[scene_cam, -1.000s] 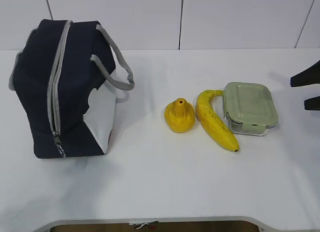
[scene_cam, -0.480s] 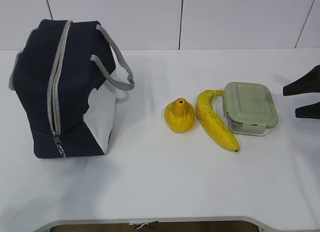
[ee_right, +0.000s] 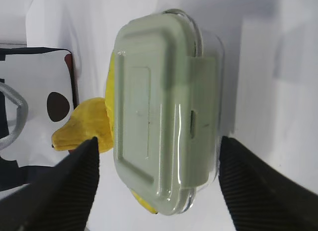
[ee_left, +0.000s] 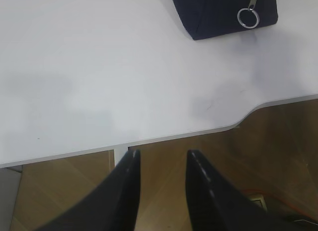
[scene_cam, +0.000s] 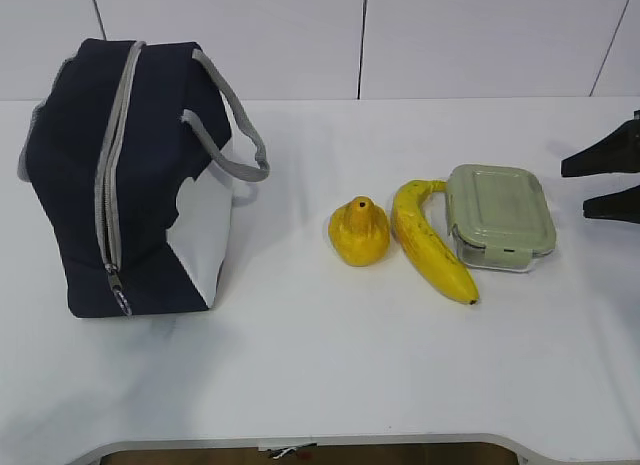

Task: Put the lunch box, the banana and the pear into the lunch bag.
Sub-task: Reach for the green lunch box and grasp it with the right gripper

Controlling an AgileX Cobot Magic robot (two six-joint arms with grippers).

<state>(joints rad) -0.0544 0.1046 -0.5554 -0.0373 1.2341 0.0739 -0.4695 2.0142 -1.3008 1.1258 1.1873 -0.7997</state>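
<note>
The navy lunch bag (scene_cam: 130, 175) stands at the left of the table, zipper closed, pull ring low at the front. The yellow pear (scene_cam: 359, 231), the banana (scene_cam: 430, 243) and the green-lidded lunch box (scene_cam: 500, 217) lie side by side right of centre. My right gripper (scene_cam: 577, 190) hovers open just right of the lunch box. In the right wrist view the lunch box (ee_right: 159, 116) lies ahead of that gripper (ee_right: 159, 140), its near end level with the fingertips and untouched. My left gripper (ee_left: 164, 154) is open and empty over the table's front edge, near the bag's corner (ee_left: 218, 15).
The zipper ring (ee_left: 247, 17) lies on the bag's lower corner. The table's front edge (ee_left: 174, 136) has a curved cut-out, with wooden floor below. A white panelled wall runs behind the table. The pear (ee_right: 82, 124) shows past the lunch box's far side.
My right gripper has come in from the right edge toward the lunch box, still open. The bag, fruit and lunch box have not moved.
</note>
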